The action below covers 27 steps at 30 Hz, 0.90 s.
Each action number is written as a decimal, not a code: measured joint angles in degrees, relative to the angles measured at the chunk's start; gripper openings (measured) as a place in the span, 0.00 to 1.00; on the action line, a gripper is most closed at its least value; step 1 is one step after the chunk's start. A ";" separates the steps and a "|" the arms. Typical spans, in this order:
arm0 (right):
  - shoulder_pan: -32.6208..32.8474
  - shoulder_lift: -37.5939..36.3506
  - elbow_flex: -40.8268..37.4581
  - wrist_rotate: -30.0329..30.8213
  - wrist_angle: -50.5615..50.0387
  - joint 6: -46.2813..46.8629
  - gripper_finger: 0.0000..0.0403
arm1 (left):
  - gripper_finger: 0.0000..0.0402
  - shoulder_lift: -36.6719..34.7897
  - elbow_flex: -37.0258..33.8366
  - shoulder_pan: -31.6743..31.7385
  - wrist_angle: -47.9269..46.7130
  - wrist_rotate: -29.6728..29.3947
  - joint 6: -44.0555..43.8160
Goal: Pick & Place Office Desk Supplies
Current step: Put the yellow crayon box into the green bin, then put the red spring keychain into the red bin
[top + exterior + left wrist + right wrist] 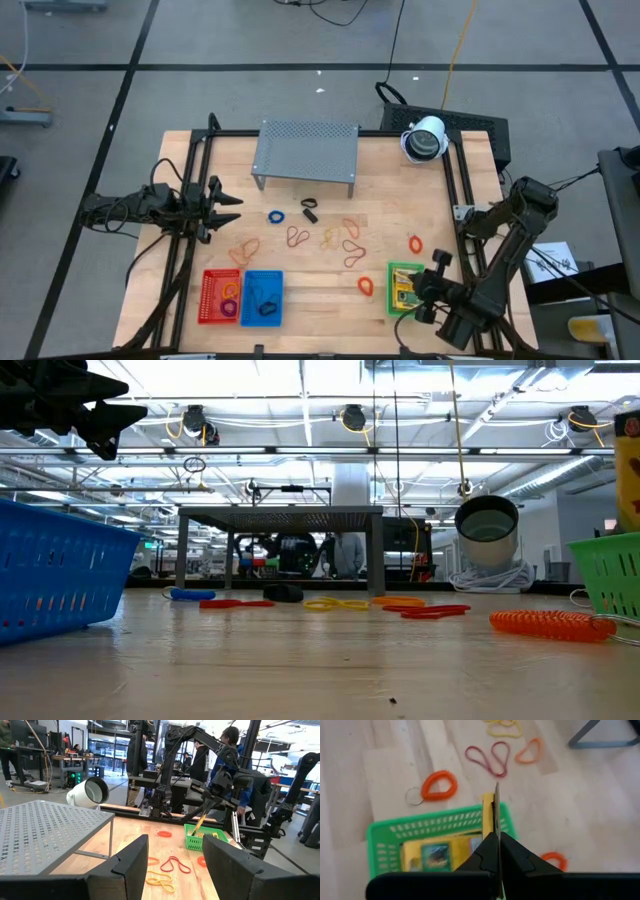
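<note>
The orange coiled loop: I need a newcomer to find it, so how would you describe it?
Start at the green mesh basket near the table's right front. Just left of it lies the orange coiled plastic loop. Unlike the thin flat rubber bands farther back, it is thick, spiralled, and carries a small metal key ring.

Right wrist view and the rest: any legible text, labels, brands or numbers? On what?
None can be read.
Yellow packets in the green basket: a printed picture panel, any lettering too blurred.
Thin yellow packet pinched in the right gripper: no readable print.
Blue basket, grey shelf: no markings visible.
</note>
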 joint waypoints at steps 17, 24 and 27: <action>0.70 0.03 -3.43 -6.18 17.80 -1.07 0.08 | 0.49 0.01 0.00 0.00 -0.01 0.00 0.00; 0.70 0.03 -3.11 -6.21 18.52 -1.07 0.15 | 0.49 -0.01 0.00 0.01 -0.01 0.00 0.00; 0.70 -0.75 -2.07 -5.94 18.62 -1.13 0.17 | 0.49 0.00 0.00 -0.01 0.00 0.00 0.00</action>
